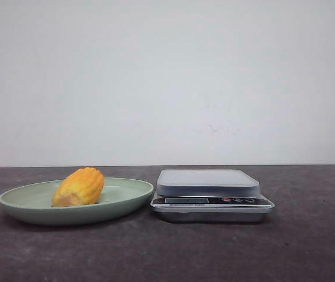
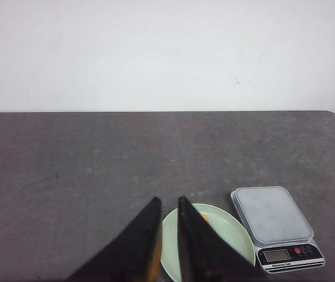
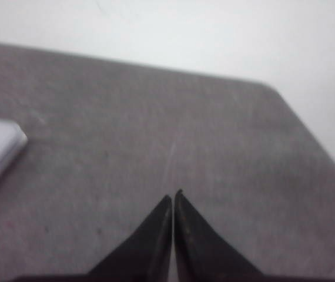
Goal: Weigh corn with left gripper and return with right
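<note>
The corn [image 1: 79, 186] lies on its side in a pale green plate [image 1: 20, 204], just beside the kitchen scale [image 1: 211, 195] on the dark tabletop [image 1: 308, 247]. It looks light and stiff, and its ribbed kernel rows should give grip, though the rounded shape may roll; pinching across the thick middle seems safest. The left gripper [image 2: 168, 202] hangs above the plate with its jaws a narrow gap apart, holding nothing. The right gripper [image 3: 173, 196] is closed, empty, over bare tabletop. Only the front view shows the corn whole; the left wrist view shows a sliver.
</note>
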`<state>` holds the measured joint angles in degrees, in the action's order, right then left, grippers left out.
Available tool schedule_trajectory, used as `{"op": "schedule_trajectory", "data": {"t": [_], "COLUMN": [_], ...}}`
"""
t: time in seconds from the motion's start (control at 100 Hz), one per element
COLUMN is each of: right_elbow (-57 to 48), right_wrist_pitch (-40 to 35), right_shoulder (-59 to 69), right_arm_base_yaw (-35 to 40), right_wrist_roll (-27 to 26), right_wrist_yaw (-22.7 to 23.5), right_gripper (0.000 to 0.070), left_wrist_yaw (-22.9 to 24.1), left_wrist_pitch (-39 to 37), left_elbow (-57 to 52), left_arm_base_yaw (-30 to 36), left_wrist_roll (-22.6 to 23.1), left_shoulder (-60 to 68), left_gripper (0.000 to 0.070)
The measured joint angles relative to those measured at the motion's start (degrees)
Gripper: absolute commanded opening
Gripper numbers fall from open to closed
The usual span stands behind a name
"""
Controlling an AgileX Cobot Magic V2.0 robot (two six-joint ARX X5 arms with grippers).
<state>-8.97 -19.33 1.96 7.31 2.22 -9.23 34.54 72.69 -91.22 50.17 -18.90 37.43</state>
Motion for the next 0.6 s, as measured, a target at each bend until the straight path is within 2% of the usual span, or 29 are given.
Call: {"op": "schedule_trajectory", "data": {"t": [0.08, 0.17, 0.42, 0.6], "right_elbow": [3.8, 6.9, 7.8, 7.8], "right_wrist_pitch": [1.4, 6.7, 8.9, 8.8], "right_shoulder": [-1.9, -1.3, -1.7, -1.7], "right_arm_base_yaw": [-1.4, -3.0, -4.5, -4.5], "right_wrist_roll": [-2.2, -4.7, -5.5, -5.6], "right_wrist_yaw": [2.9, 7.3, 6.8, 9.4], "right_gripper": [0.0, 0.0, 0.0, 0.0], "left_wrist_yaw": [0.0, 0.0, 0.0, 0.0], "left_wrist_pitch": [0.0, 0.0, 0.0, 0.0], "left_elbow": [0.0, 0.0, 0.0, 0.0], "left_arm_base_yaw": [0.0, 0.0, 0.0, 0.0], "left_wrist_roll": [0.0, 0.0, 0.0, 0.0], "left_shoulder": [0.0, 0.0, 0.0, 0.0], "left_gripper": [0.0, 0.0, 0.0, 0.0]}}
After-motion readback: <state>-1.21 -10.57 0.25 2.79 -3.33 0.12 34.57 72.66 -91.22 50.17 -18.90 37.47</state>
